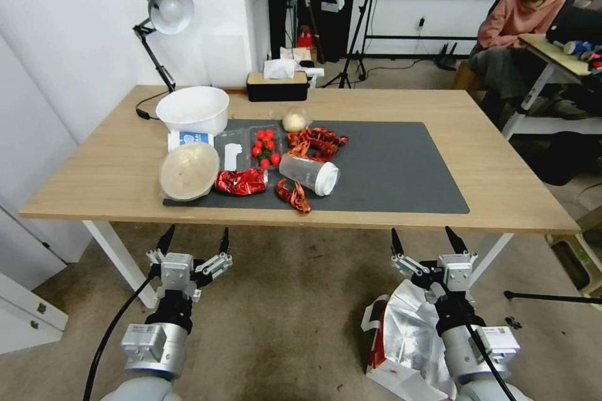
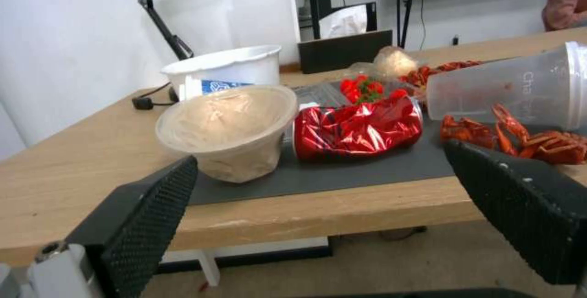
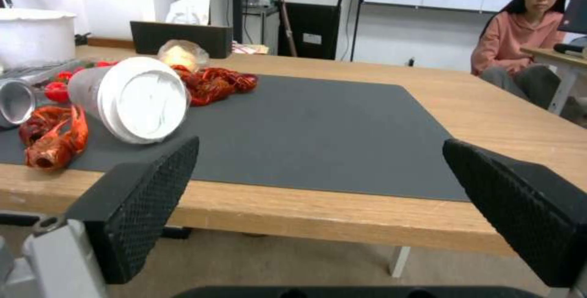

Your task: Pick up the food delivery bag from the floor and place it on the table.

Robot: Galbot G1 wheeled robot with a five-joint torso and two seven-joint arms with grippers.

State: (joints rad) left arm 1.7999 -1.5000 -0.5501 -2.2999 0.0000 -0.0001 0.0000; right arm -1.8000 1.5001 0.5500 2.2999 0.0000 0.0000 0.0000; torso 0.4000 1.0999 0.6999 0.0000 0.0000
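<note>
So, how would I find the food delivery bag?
Look on the carpet floor before the wooden table, below the right hand. The food delivery bag lies there: white, red-sided, with crinkly silver lining.

Light-wood table point(image 1: 439, 156) carries a dark grey mat point(image 1: 389, 169), a white tub point(image 1: 193, 109), a black tissue box point(image 1: 277, 86) and a desk lamp point(image 1: 164, 25). Beige carpet floor point(image 1: 288, 313) carries the food delivery bag point(image 1: 407, 332), standing open near the table's front edge
</note>
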